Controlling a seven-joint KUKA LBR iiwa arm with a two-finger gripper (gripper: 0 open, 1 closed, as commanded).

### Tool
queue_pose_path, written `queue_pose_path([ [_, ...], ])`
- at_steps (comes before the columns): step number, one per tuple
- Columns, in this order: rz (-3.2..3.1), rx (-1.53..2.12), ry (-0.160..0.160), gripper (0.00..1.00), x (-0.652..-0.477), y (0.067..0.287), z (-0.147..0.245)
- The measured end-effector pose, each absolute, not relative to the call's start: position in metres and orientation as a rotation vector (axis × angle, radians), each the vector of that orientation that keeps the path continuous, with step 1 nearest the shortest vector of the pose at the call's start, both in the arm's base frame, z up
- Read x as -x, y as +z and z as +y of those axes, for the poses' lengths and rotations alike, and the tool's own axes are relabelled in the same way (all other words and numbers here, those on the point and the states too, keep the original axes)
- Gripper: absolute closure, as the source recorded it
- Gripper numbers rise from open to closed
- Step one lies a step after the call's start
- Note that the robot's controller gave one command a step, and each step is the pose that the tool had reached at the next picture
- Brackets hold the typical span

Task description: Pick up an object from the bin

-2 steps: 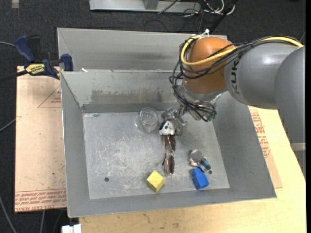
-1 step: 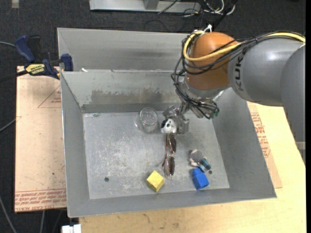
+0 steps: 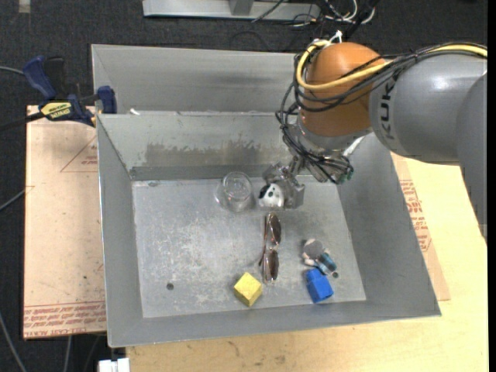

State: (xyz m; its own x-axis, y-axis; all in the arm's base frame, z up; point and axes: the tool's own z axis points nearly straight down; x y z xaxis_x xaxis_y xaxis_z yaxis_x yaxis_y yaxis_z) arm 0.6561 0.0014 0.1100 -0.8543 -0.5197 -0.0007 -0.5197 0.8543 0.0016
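Grey bin (image 3: 186,239) holds white-and-black object (image 3: 270,198) beside the hand (image 3: 284,189); arm lettering (image 3: 385,111) illegible.

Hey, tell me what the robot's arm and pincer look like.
The arm is thick, rounded and silver-grey, with dark lettering on its side. An orange dome-shaped cover caps the wrist, looped by yellow and black cables. Below it sits the small grey metal pincer.
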Motion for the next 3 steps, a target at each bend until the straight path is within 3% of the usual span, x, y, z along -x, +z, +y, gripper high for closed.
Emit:
queue_pose_path([
  [3, 3.018, 0.843, -0.001, 1.00, -0.658, 0.151, 0.002],
])
